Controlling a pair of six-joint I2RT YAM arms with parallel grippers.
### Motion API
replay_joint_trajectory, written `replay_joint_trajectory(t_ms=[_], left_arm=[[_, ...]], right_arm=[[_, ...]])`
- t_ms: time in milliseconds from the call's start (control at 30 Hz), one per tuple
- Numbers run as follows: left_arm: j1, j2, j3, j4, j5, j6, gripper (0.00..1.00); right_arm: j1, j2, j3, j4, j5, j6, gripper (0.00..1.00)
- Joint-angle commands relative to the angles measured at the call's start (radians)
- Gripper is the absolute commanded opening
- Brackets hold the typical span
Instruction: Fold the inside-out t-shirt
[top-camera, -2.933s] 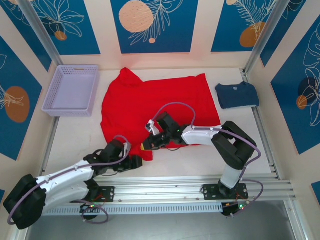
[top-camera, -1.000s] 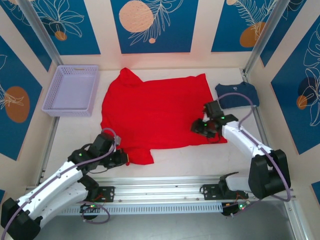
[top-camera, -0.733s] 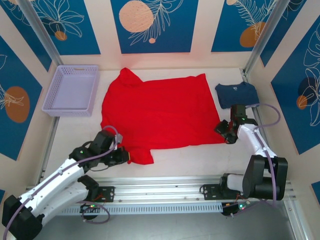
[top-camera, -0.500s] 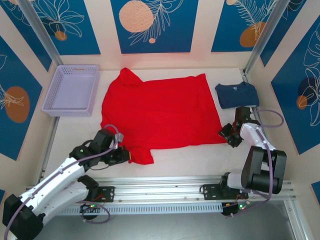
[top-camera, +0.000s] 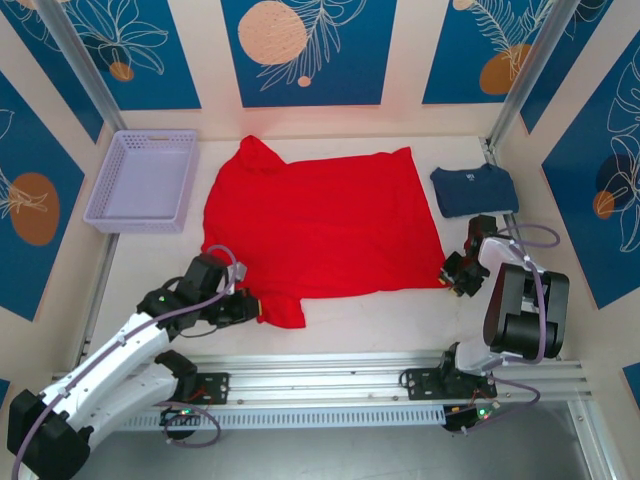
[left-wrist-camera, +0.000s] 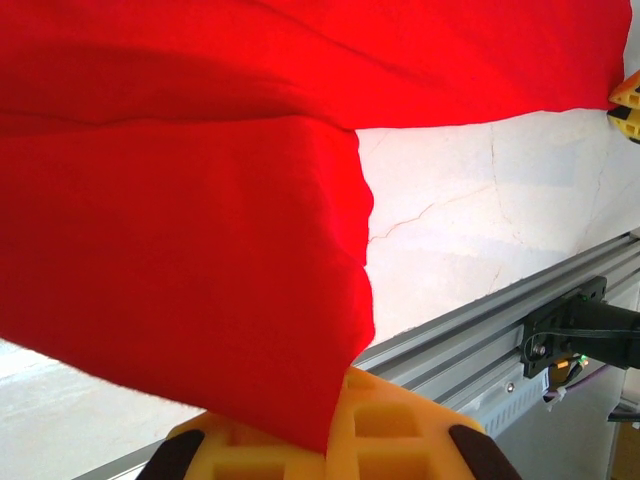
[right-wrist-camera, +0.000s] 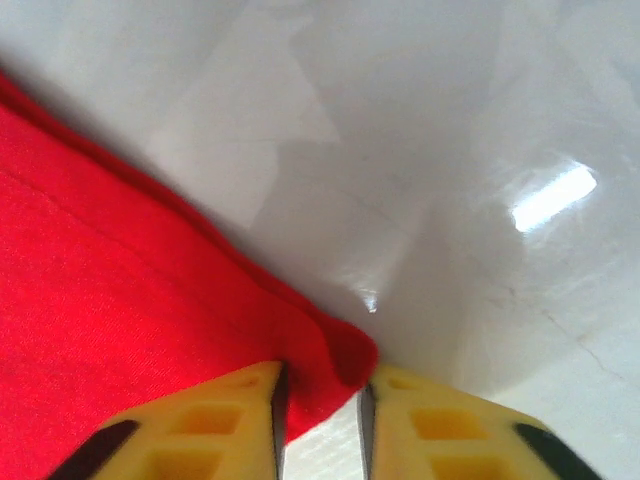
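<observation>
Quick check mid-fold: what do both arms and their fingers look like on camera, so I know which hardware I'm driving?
The left arm and right arm both have white links with bulky black joints, and a grey-lilac cable loops along each. The fingers are blocky yellow plastic with recessed square pockets and black patches near the base.

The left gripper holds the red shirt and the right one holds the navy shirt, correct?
No. The right gripper also has the red shirt, its corner between the jaws, as the right wrist view shows. The left gripper does hold the red shirt.
</observation>
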Motion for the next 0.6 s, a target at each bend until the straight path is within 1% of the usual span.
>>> replay_joint_trajectory(t_ms=[0, 167, 267, 333, 400, 567], left_arm=[[0.022, -0.019, 0.048, -0.041, 0.03, 0.04, 0.0], [0.062, -0.063, 0.092, -0.141, 0.066, 0.075, 0.0], [0.091, -0.106, 0.114, -0.2, 0.092, 0.074, 0.0], [0.125, -0.121, 0.141, -0.219, 0.115, 0.071, 0.0], [0.167, -0.106, 0.172, -0.228, 0.138, 0.083, 0.0], [0.278, 0.022, 0.28, -0.232, 0.189, 0.156, 0.0]], right_arm=[[0.003, 0.008, 0.02, 0.039, -0.04, -0.01, 0.15], [0.003, -0.058, 0.008, 0.026, -0.038, -0.025, 0.04], [0.003, -0.115, -0.001, 0.023, -0.03, -0.043, 0.01], [0.003, -0.146, -0.001, 0.026, -0.04, -0.051, 0.0], [0.005, -0.161, 0.012, 0.03, -0.056, -0.054, 0.0], [0.019, -0.136, 0.085, 0.045, -0.082, -0.071, 0.0]])
